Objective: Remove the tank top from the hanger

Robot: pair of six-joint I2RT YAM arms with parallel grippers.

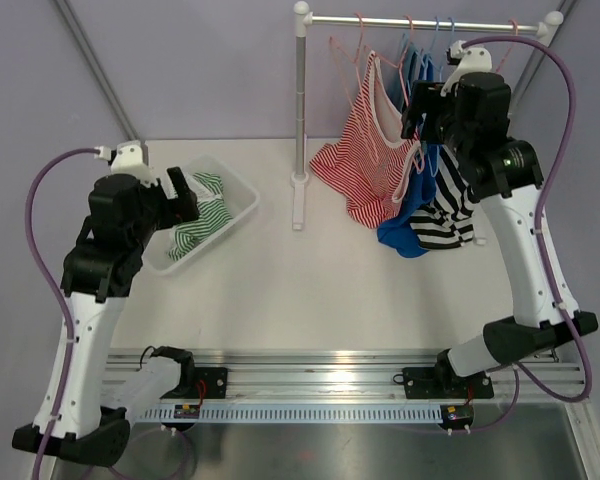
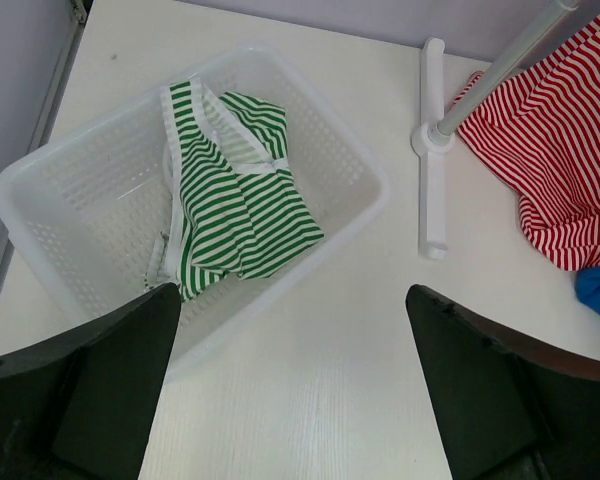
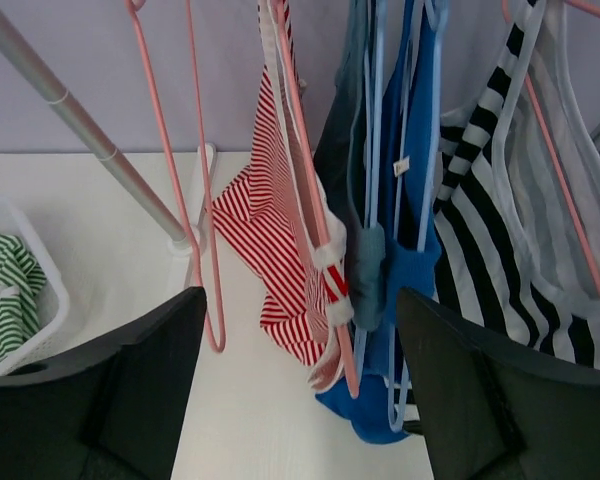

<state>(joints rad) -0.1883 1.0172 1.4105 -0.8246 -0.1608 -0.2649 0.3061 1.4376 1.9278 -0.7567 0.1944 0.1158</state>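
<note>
The red-and-white striped tank top (image 1: pixel 365 165) is on its thin pink wire hanger (image 3: pixel 315 200), which hooks over the silver horizontal rail (image 1: pixel 430 20) at the far side of the white table (image 1: pixel 280 290). We see fine horizontal stripes and white binding along the neck and armholes. The cloth is bunched narrow at the straps and fans out wider toward the hem, which drops low beside the white upright post (image 1: pixel 300 100). Just to its right on the same rail hang a plain blue tank top (image 1: pixel 410 225) and a black-and-white striped tank top (image 1: pixel 450 215), pressed close together, and to its left an empty pink hanger (image 3: pixel 195 200) dangles by itself. The right gripper (image 1: pixel 415 110) is raised to the level of the hanging clothes with its fingers spread wide and nothing clamped. In the right wrist view the red top's lower edge falls between them, though we cannot judge from these angles whether either finger touches the fabric. The left gripper (image 2: pixel 292 295) is likewise released, its fingers parted and empty above the near edge of a white perforated plastic basket (image 2: pixel 80 230). The basket stands on the left part of the table, well apart from the rail, and a crumpled green-and-white striped garment (image 2: pixel 230 210) lies inside it
</note>
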